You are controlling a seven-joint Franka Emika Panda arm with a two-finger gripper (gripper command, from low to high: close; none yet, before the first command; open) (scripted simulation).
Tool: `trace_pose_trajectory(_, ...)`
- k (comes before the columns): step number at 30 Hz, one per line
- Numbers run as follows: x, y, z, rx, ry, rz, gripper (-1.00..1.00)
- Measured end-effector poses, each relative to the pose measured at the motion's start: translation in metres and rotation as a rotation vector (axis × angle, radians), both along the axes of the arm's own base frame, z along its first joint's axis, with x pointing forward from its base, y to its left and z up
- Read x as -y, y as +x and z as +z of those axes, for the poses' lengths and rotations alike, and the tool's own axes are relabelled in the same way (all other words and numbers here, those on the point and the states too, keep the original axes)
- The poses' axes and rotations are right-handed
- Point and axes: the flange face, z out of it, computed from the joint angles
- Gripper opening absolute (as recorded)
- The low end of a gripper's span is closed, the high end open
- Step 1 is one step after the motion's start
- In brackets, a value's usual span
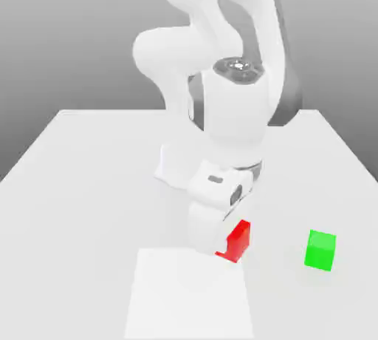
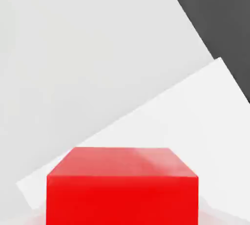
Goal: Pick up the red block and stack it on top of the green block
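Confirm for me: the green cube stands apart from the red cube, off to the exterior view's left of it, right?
Wrong side: the exterior view shows the green cube to its right of the red cube. They do stand apart.

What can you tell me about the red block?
The red block is a plain, bright red block with smooth, flat faces and straight edges. It sits at the robot's gripper, partly hidden by it in the exterior view, near the white square's far right corner, left of the green block.
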Motion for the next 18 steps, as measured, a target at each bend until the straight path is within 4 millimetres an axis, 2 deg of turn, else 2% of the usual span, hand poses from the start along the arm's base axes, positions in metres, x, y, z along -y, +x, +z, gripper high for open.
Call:
trace_pose_trajectory(4, -0.069, -0.024, 0.010, 0.001, -0.001, 0.145, -1.00)
trace_pose_trajectory(8, -0.130, -0.059, 0.019, 0.004, -0.007, 0.281, -1.00)
trace_pose_trajectory(10, -0.138, -0.062, 0.008, 0.005, -0.010, 0.294, -1.00)
trace_pose_trajectory(14, -0.137, -0.062, -0.033, 0.006, -0.011, 0.290, -1.00)
trace_pose_trajectory(15, -0.137, -0.062, -0.041, 0.006, -0.010, 0.290, 1.00)
trace_pose_trajectory(18, -0.137, -0.062, -0.041, 0.006, -0.010, 0.290, 1.00)
